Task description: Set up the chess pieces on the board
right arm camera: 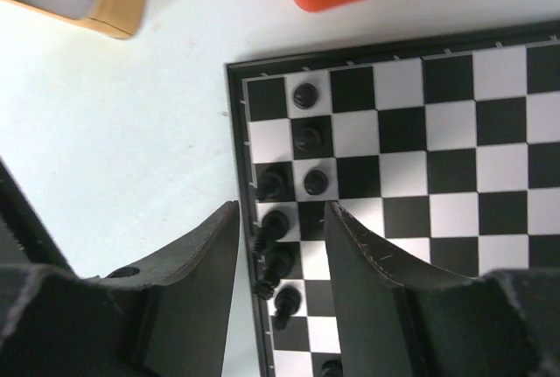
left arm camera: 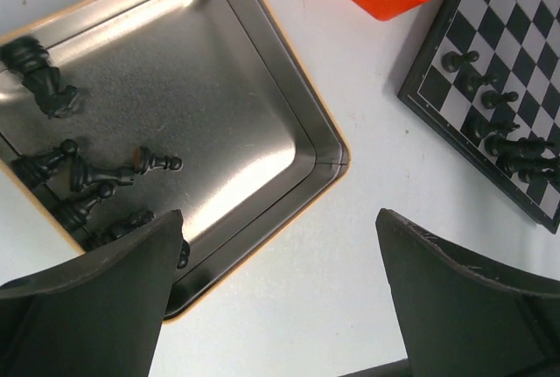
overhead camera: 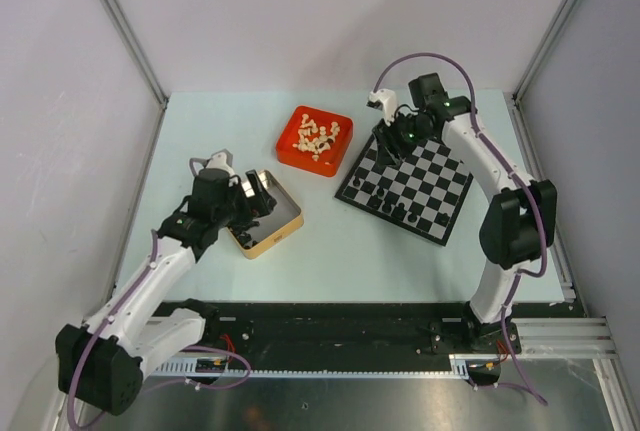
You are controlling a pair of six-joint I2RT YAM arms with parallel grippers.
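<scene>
Lab robot cell: pale tabletop [overhead camera: 330, 251] boxed in by blank panels [overhead camera: 330, 11] on aluminium struts [overhead camera: 120, 26], left arm [overhead camera: 150, 281] and right arm [overhead camera: 490, 166] mounted along a base rail [overhead camera: 560, 333], purple cables [overhead camera: 425, 56] running loose.

Plain grey walls [overhead camera: 330, 11] enclosed the pale green table [overhead camera: 220, 121]; aluminium posts [overhead camera: 120, 26] rose from its far corners.

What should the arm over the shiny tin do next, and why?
Probably the left gripper should dip toward the black pieces lying in the tin and close on one. It hangs wide open and empty above the tin, several pieces lie there, and the board has many bare squares.
</scene>
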